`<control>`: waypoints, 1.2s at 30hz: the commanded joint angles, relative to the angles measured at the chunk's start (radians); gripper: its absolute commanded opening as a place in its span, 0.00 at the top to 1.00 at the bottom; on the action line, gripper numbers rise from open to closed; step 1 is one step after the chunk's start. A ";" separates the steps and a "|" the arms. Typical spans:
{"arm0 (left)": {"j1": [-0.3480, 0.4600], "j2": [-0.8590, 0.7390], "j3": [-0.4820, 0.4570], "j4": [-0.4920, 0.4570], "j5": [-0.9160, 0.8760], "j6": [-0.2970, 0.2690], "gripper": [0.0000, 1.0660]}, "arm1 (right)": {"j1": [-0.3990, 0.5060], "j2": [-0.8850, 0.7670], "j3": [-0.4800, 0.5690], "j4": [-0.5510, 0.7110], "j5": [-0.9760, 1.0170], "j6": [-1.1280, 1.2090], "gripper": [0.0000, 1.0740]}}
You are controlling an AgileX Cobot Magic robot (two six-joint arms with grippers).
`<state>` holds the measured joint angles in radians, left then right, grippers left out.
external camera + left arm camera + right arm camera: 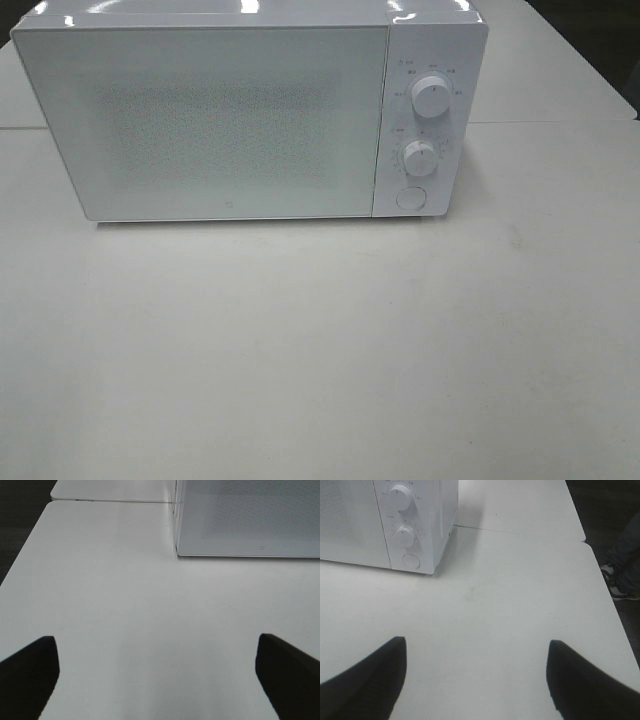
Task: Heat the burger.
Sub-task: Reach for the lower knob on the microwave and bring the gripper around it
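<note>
Burger: not showing in any view; its look and place cannot be told.
Microwave (200, 120): sitting on the table (320, 360), door closed.
Left gripper (156, 652): jaws standing wide apart, holding nothing.
Right gripper (476, 652): jaws standing apart, holding nothing.

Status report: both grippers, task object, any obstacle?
Left gripper open, empty. Right gripper open, empty. Burger not in view. Microwave door shut, in the way.

Left gripper (156, 645), matte black tapered fingers (30, 675), right gripper (476, 644) alike (only tips visible)
</note>
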<state>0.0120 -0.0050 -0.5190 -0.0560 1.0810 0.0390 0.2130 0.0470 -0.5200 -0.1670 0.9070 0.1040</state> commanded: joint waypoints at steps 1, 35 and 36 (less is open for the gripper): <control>0.003 -0.023 0.004 -0.009 -0.013 0.003 0.06 | -0.004 0.084 -0.011 0.001 -0.129 -0.006 0.30; 0.003 -0.023 0.004 -0.009 -0.013 0.003 0.06 | -0.004 0.833 0.048 0.002 -0.918 0.077 0.30; 0.003 -0.023 0.004 -0.009 -0.013 0.003 0.06 | -0.004 0.871 0.048 -0.002 -0.966 0.075 0.30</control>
<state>0.0120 -0.0050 -0.5190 -0.0560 1.0800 0.0390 0.2130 0.8750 -0.4730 -0.1600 0.0200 0.1670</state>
